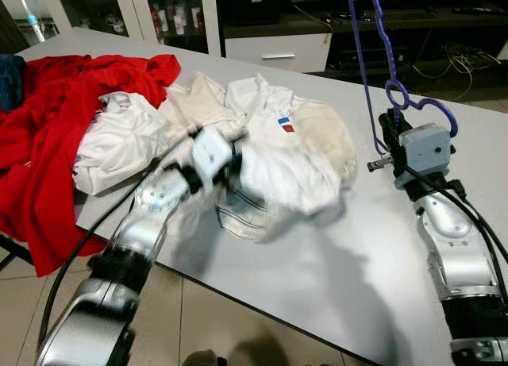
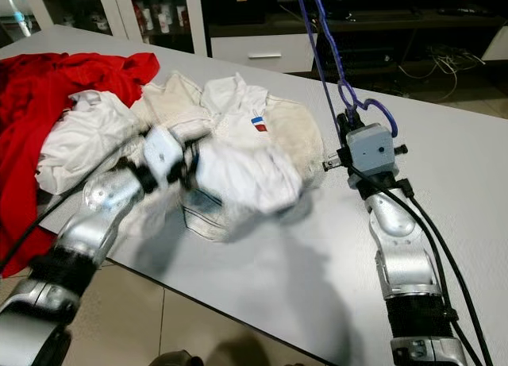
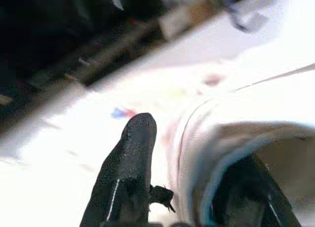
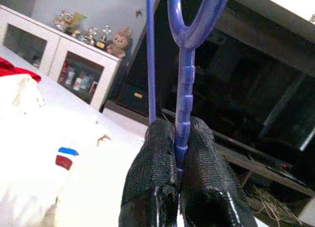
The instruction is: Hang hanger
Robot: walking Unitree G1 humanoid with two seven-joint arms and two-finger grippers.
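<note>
A blue plastic hanger (image 1: 373,56) stands upright over the right side of the grey table (image 1: 333,263), its hook end down by my wrist. My right gripper (image 4: 178,138) is shut on the hanger's bar (image 4: 183,118), fingers (image 4: 152,173) pressed against it from both sides. My left gripper (image 2: 190,166) is blurred, open around the edge of the white shirt (image 1: 278,156) with a small red and blue logo (image 1: 285,125). In the left wrist view the white cloth (image 3: 231,138) sits between the two black fingers (image 3: 130,173).
A red garment (image 1: 48,120) and another white garment (image 1: 119,140) lie at the table's left. White cabinets (image 1: 159,13) and a dark shelf with cables (image 1: 444,56) stand behind the table. Tiled floor (image 1: 222,318) lies below the near edge.
</note>
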